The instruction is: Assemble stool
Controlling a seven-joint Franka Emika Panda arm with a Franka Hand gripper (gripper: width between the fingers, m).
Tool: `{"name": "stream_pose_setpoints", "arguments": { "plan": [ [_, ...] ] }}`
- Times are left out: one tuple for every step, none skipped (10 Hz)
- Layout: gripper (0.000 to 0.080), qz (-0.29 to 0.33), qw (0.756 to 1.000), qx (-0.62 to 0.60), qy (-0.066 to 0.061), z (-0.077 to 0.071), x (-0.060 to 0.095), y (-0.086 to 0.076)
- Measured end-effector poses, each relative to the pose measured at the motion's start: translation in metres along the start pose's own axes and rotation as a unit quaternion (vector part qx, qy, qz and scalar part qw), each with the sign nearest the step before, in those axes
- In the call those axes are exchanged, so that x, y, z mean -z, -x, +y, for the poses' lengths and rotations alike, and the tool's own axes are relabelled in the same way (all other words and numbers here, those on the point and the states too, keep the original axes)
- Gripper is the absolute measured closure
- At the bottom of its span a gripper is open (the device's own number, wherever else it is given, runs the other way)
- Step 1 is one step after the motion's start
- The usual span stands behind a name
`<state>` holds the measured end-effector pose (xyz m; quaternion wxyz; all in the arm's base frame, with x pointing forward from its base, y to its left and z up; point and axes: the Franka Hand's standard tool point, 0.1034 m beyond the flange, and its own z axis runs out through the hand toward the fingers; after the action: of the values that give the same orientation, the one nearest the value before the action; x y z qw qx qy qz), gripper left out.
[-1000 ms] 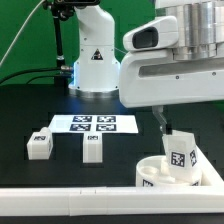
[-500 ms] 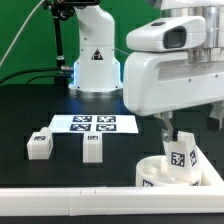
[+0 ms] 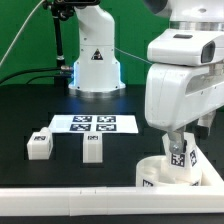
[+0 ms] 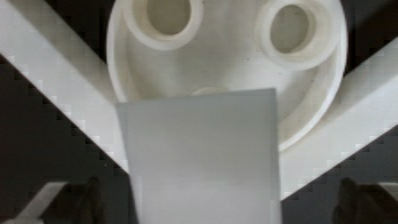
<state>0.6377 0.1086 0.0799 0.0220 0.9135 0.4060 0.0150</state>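
The round white seat disc [image 3: 150, 173] lies at the exterior view's lower right, next to the border rail. A white leg [image 3: 181, 160] with a marker tag stands upright on it. My gripper [image 3: 176, 137] hangs right above that leg, partly hiding its top. In the wrist view the leg [image 4: 199, 140] rises between my two dark fingertips, with a gap on each side, so my gripper [image 4: 214, 205] is open. The seat disc [image 4: 222, 60] shows two round sockets behind the leg. Two more legs [image 3: 40, 146] [image 3: 92, 148] lie on the table at the exterior view's left.
The marker board [image 3: 93, 123] lies flat behind the loose legs. A long white border rail [image 3: 70, 200] runs along the front edge. The robot's white base [image 3: 95, 60] stands at the back. White rail strips [image 4: 54, 75] cross the wrist view beside the seat.
The arm's wrist has twisted and the gripper has dropped slightly, staying right over the standing leg. The legs and seat have not moved.
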Motion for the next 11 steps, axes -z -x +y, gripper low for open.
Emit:
{"name": "stream_pose_setpoints", "arguments": {
  "plan": [
    [0.015,-0.002,1.0,-0.001,-0.001,0.0007,-0.0026,0.0019],
    [0.015,-0.002,1.0,-0.002,-0.001,0.0009,-0.0025,0.0019],
    [0.015,-0.002,1.0,-0.017,-0.001,0.0009,-0.0026,0.002],
    [0.0286,-0.002,1.0,-0.017,-0.001,0.0012,-0.0027,0.0023],
    [0.0286,-0.002,0.999,-0.042,-0.001,0.0012,-0.0027,0.0023],
    [0.0424,-0.002,0.996,-0.084,-0.001,0.0011,-0.0027,0.0022],
    [0.046,-0.002,0.992,-0.123,-0.001,0.0011,-0.0027,0.0023],
    [0.046,-0.002,0.988,-0.154,-0.001,0.0011,-0.0028,0.0023],
    [0.046,-0.001,0.984,-0.181,-0.001,0.0016,-0.0033,0.0025],
    [0.046,0.007,0.97,-0.241,-0.002,0.0047,-0.004,0.0015],
    [0.046,0.009,0.954,-0.3,-0.006,0.0059,-0.0041,0.0011]
  ]
}}
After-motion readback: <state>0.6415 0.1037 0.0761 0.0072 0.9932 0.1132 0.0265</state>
